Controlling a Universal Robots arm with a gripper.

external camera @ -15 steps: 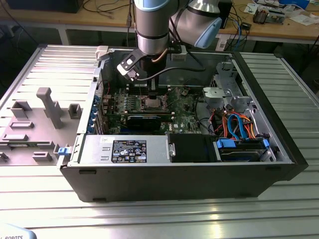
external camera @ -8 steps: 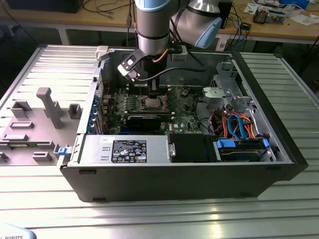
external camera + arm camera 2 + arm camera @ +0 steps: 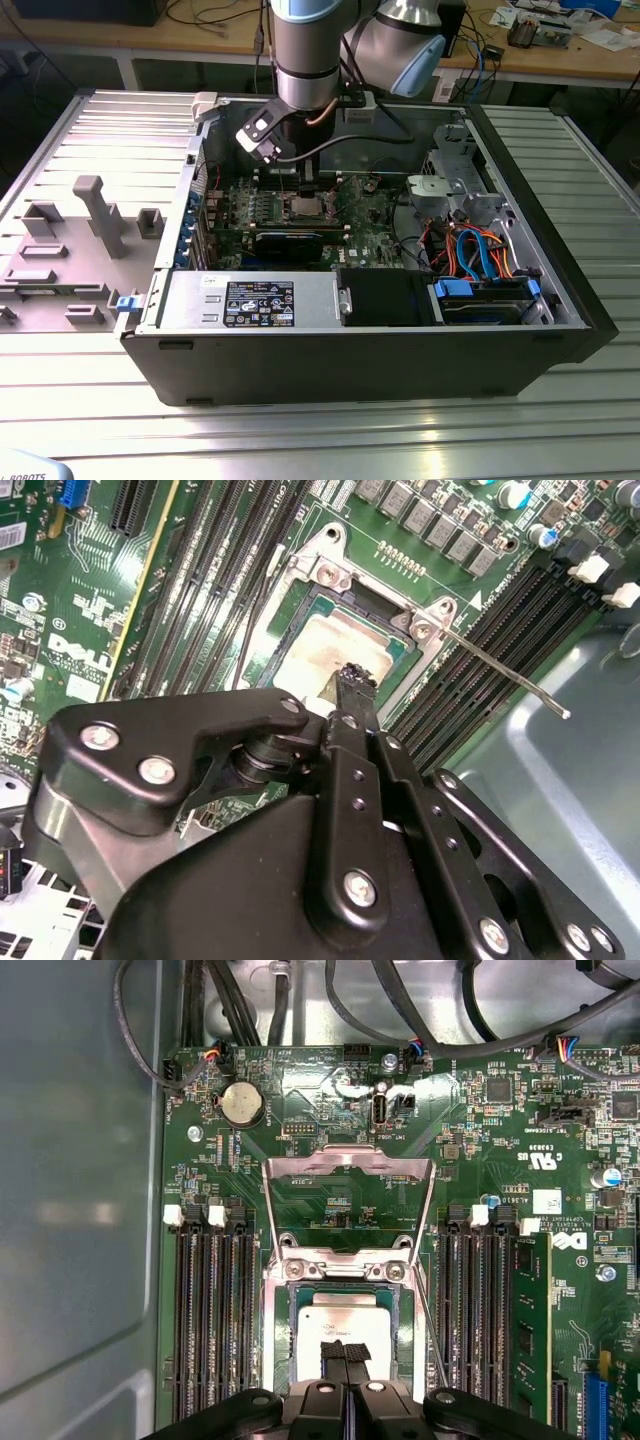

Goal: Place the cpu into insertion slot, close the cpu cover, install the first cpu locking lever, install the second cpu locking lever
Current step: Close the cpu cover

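The cpu [image 3: 345, 1322], a dull silver square with a smeared top, lies flat in the insertion slot [image 3: 345, 1271] on the green board. The cpu cover [image 3: 345, 1163] stands raised and open beside the slot, its window showing the board beyond. My gripper [image 3: 346, 1350] hangs right over the cpu, fingers shut together with nothing between them. In the second wrist view the shut gripper [image 3: 357, 677] sits at the cpu [image 3: 325, 645], and a thin locking lever [image 3: 500, 670] sticks out free beside the slot. In the exterior view the arm [image 3: 305, 60] reaches down into the case above the insertion slot [image 3: 305, 207].
Long black memory slots [image 3: 205, 1320] flank the socket on both sides. A long black card [image 3: 290, 240] lies in front of the socket. A power supply [image 3: 250, 300], a drive cage with orange and blue cables [image 3: 480, 255] and the case walls [image 3: 350, 370] hem the board in.
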